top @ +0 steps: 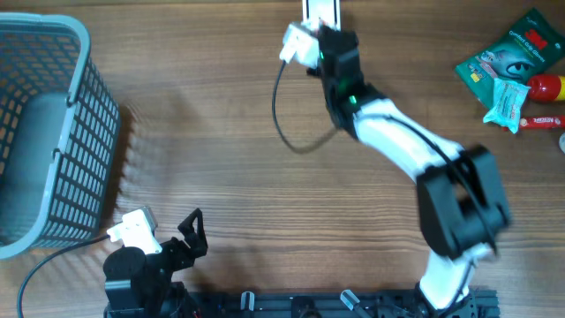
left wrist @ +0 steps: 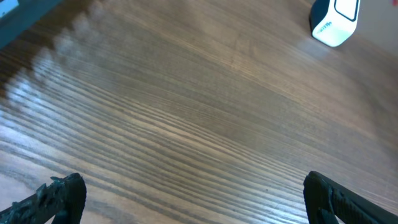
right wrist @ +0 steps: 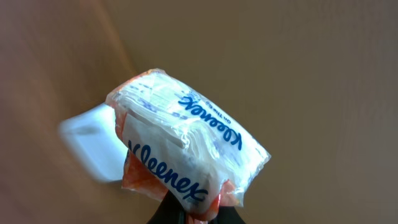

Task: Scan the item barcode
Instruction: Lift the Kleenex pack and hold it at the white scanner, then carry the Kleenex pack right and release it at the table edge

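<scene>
right gripper (right wrist: 196, 214): I've got it pinching the Kleenex pack (right wrist: 186, 152) by its lower edge
pack: aloft, long axis diagonal; scanner (right wrist: 90, 146) just behind, wrist-view left
left gripper (left wrist: 199, 202): spread, empty, well away

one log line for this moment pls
phase: scan | right gripper: shut on tissue pack, at scanner | left gripper: open, empty, near basket

Basket (top: 88, 132) left, packets (top: 505, 66) right.
</scene>
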Motion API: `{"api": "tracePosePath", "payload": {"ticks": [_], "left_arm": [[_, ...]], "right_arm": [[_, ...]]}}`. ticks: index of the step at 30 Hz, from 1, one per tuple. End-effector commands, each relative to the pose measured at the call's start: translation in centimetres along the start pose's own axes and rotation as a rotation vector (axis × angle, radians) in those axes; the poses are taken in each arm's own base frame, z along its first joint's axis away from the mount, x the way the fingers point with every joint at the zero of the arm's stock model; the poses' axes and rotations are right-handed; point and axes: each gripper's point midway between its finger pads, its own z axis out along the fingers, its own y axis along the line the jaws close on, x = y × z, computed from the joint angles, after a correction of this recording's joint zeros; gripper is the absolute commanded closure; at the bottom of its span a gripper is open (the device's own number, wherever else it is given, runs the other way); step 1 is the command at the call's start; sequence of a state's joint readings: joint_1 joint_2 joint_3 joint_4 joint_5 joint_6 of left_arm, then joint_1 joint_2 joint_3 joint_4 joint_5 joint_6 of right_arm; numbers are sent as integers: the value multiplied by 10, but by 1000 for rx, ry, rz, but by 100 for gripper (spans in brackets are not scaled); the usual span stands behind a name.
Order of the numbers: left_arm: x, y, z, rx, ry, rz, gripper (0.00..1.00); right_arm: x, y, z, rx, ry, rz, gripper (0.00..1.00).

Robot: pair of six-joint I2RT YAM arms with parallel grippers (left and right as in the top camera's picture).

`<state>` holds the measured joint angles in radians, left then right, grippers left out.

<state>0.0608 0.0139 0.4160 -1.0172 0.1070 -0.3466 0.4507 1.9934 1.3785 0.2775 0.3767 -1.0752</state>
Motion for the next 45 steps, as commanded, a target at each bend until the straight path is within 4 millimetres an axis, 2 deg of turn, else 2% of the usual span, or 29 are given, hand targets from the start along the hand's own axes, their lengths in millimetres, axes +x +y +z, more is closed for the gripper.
{"api": "tracePosePath", "payload": {"ticks": [1,2,3,6,7,11,15,20,23,26,29,32,34,36,38,39,42,45], "left_arm": [[0,-3,-1,17,-2,-2,0],[0,-3,-1,17,-2,-3,0],[0,-3,-1,17,-2,-2,0],[0,-3,-1,17,-2,-3,0],[0,-3,-1,17,-2,-2,0],[0,-3,-1,17,-2,-3,0],[0,-3,-1,17,-2,-3,0],[0,-3,-1,17,-2,-2,0],[0,-3,-1,17,-2,-3,0],[0,-3,-1,17,-2,-3,0],[0,-3,-1,17,-2,-3,0],[0,-3,-1,17,-2,-2,0],[0,-3,-1,17,-2,-3,0],[0,-3,-1,17,-2,-2,0],[0,-3,-1,17,-2,-3,0],[0,-3,-1,17,-2,-3,0],[0,-3,-1,17,-2,-3,0],[0,-3,-1,17,-2,-2,0]], "right_arm": [[6,-42,51,124,81,-121,96],[7,-44,72,137,95,-183,96],[9,-43,84,142,103,-226,96],[11,-33,105,138,123,-354,96],[13,-23,113,127,127,-411,96],[20,3,126,82,129,-460,96],[25,8,126,67,149,-453,96],[20,-24,114,128,176,-430,96],[23,-57,97,154,214,-376,96],[38,-97,74,171,263,-244,96],[76,-141,50,210,360,-101,96],[146,-184,16,282,559,57,96],[194,-193,-4,304,688,165,96],[246,-182,-26,258,821,274,95],[292,-156,-43,179,912,450,96],[306,-145,-49,142,942,518,96],[351,-89,-70,-55,1024,803,96],[393,-57,-91,-61,1122,1040,95]]}}
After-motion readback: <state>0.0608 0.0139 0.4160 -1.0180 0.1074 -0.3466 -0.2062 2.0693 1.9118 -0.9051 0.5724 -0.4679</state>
